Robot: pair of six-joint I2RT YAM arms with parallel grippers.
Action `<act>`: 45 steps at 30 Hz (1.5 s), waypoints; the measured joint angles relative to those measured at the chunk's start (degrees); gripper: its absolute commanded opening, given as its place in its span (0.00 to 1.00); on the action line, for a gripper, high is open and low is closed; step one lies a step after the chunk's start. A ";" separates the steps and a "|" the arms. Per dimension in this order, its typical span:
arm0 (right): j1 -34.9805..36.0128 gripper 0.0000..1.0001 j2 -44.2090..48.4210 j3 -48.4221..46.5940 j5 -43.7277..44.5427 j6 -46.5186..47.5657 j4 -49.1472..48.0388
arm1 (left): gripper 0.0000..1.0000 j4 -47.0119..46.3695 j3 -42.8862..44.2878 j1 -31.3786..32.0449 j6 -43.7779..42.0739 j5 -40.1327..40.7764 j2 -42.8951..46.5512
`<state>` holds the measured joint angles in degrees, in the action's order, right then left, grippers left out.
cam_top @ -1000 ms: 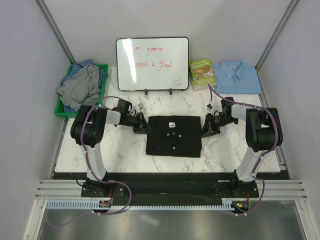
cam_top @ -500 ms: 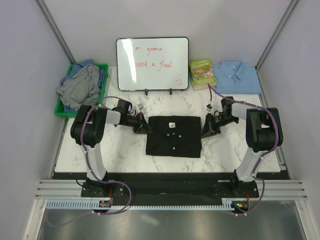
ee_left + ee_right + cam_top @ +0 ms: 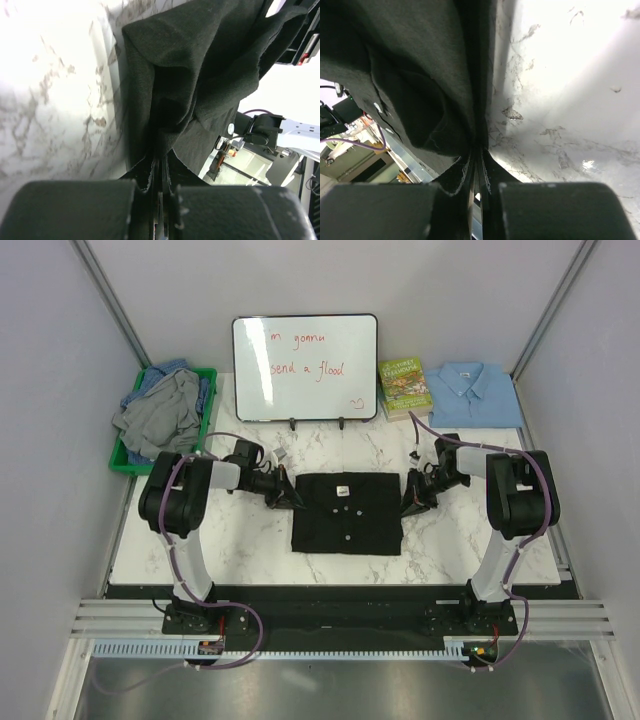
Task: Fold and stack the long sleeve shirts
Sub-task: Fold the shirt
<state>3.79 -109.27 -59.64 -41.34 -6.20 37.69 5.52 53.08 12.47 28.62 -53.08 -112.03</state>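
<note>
Near the worktop's (image 3: 250, 540) middle, the left gripper (image 3: 290, 497) and right gripper (image 3: 408, 502) each pinch shut on a side edge of one folded black fabric shirt (image 3: 347, 512), likely to carry it flat. At the far right corner lies one folded light-blue collared shirt (image 3: 478, 392), the probable stack. At the far left corner, one green plastic bin (image 3: 209, 380) holds one crumpled grey shirt (image 3: 160, 415) and some blue cloth (image 3: 165, 370).

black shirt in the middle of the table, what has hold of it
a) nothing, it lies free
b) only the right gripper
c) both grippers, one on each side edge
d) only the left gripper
C: the left gripper and the right gripper each meet a side edge of the black shirt, and both wrist views show dark fabric pinched between closed fingers.
</note>
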 measured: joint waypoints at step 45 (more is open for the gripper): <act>5.81 0.41 2.51 -13.35 -2.73 15.52 10.64 | 0.41 16.48 9.25 6.10 -18.05 0.74 7.76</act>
<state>9.61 -106.76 -72.99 -44.07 9.32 48.34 22.00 62.33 18.57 10.57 -52.34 -104.27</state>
